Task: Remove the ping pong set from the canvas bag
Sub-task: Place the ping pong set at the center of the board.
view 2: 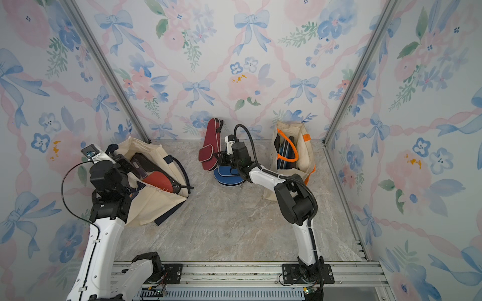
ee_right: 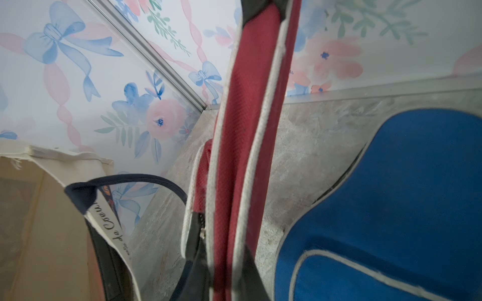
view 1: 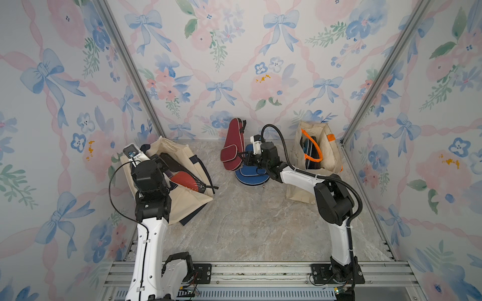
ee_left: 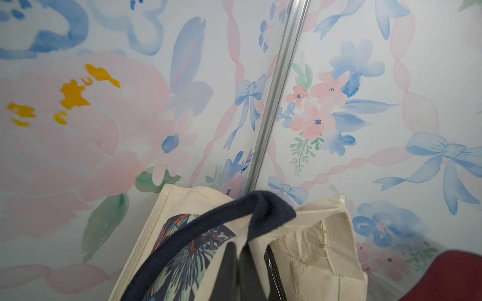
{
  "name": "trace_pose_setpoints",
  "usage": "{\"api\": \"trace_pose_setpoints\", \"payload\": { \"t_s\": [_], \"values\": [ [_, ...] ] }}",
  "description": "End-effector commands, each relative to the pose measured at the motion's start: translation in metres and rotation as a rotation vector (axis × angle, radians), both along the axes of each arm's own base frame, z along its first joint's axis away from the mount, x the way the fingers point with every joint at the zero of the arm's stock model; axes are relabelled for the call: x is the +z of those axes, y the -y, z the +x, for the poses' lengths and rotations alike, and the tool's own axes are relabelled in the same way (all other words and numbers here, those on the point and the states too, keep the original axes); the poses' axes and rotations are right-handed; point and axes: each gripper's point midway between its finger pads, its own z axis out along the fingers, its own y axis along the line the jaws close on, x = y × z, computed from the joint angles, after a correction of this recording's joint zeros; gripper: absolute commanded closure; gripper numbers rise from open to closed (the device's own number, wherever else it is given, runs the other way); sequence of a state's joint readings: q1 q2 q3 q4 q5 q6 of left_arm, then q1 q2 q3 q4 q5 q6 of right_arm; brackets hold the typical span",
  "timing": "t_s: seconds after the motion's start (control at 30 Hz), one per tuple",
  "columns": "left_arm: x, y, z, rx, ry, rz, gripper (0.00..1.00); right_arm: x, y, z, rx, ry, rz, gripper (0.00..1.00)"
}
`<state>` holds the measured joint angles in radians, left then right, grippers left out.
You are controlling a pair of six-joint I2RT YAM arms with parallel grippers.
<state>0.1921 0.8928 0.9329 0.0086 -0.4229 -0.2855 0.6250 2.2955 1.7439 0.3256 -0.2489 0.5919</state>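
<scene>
The job is partway through, by the look of it. A maroon case (view 1: pixel 233 135) is held upright in front of the back wall, free of either bag, and a blue case (view 1: pixel 249 174) lies flat on the table (view 1: pixel 247 224) just beside it. The right claw (view 1: pixel 247 159) sits partway up the side of the maroon case and, in its wrist view, looks clamped on the case's piped edge. The left claw (ee_left: pixel 253 276) is together and appears to pinch the rim of the canvas bag (view 1: pixel 182 206) beside its navy handle (ee_left: pixel 208 226). That bag stands upright, and a mesh pouch (view 1: pixel 182 179) with a red paddle inside is still in its mouth. A second bag (view 1: pixel 329 153) with orange handles stands near the right wall and has dark cases (view 1: pixel 310 151) inside. I judge the step in hand to be parking the maroon case. Next, the right claw should let go without tipping the case, then reach for what remains bagged.
</scene>
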Motion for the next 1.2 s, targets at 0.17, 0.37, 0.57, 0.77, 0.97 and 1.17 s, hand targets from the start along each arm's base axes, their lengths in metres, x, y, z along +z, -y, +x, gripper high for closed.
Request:
{"api": "trace_pose_setpoints", "payload": {
  "t_s": [0.17, 0.37, 0.57, 0.77, 0.97, 1.17],
  "values": [
    [0.055, -0.009, -0.021, 0.02, 0.241, -0.004, 1.0, 0.017, -0.059, -0.006, 0.038, 0.027, 0.141, 1.0],
    [0.054, -0.011, -0.02, 0.019, 0.241, -0.007, 1.0, -0.02, -0.084, -0.014, 0.037, -0.083, 0.138, 0.99],
    [0.05, -0.01, -0.014, 0.001, 0.227, -0.01, 1.0, -0.05, -0.096, -0.018, 0.03, -0.192, 0.133, 0.95],
    [0.045, -0.007, -0.006, -0.025, 0.213, -0.018, 1.0, -0.068, -0.102, -0.023, 0.029, -0.282, 0.098, 0.83],
    [0.042, -0.007, -0.002, -0.037, 0.209, -0.026, 1.0, -0.077, -0.097, -0.03, 0.011, -0.375, 0.063, 0.7],
    [0.041, -0.005, 0.0, -0.048, 0.208, -0.029, 1.0, -0.063, -0.09, -0.034, 0.002, -0.405, 0.044, 0.38]
  ]
}}
